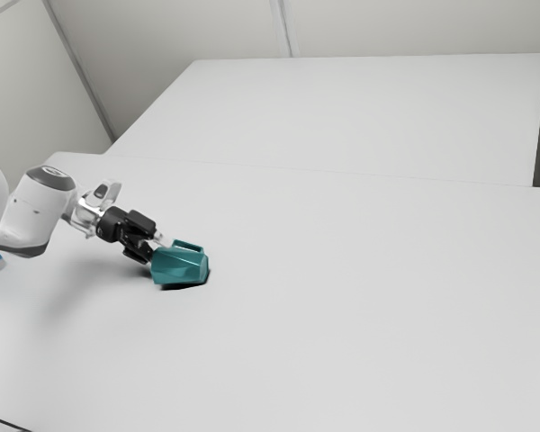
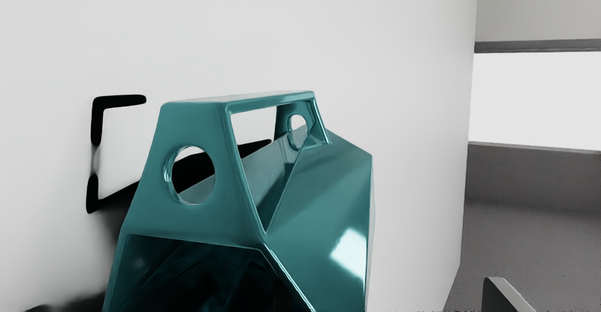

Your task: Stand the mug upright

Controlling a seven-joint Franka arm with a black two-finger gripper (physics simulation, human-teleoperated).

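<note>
The end effector point(image 1: 158, 249) stands wide open, holding nothing. At its four o'clock in the exterior view, the mug point(image 1: 180, 269) lies sideways on the bench point(image 1: 342, 315), handle point(image 2: 192, 110) toward twelve; its dark mouth is cut off in the wrist view.

"How does the light look?"
"Bright and even across the bench point(image 1: 342, 315), with a faint grey shadow near the arm point(image 1: 38, 211)."
"And in the wrist view?"
"Harsher. Black shadow lies beside the mug point(image 2: 319, 190), white glare patches its side, and its inside is nearly black."
</note>
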